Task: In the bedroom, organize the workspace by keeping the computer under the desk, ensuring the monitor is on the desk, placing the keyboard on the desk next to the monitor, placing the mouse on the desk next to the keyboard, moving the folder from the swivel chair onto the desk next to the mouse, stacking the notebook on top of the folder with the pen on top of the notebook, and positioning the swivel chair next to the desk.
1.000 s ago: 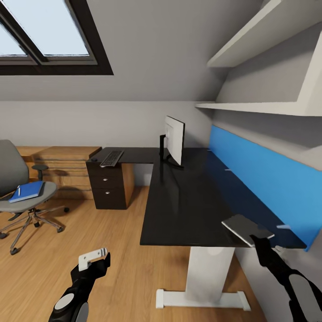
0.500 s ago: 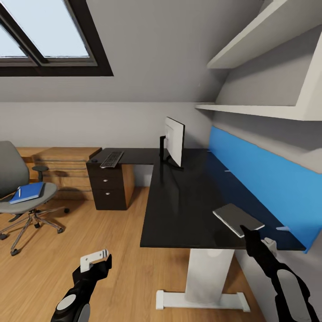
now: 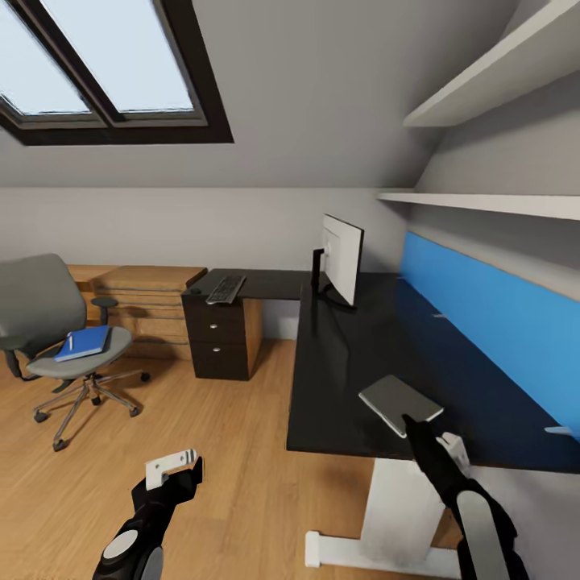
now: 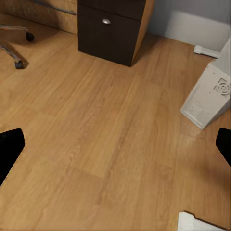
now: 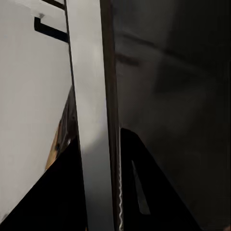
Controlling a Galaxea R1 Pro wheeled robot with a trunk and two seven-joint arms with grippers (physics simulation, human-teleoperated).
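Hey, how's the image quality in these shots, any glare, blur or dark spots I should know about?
Head view: even daylight, bright skylight, soft sheen on the desk top. Left wrist view: sharp, evenly lit floor, faint shadows. Right wrist view: dim and murky, the notebook edge-on and close, the dark desk showing blurred reflections.

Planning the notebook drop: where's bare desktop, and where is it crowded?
Free: the desk top between the monitor and the held notebook, along the blue back panel. Crowded: the far wing, where the keyboard lies.
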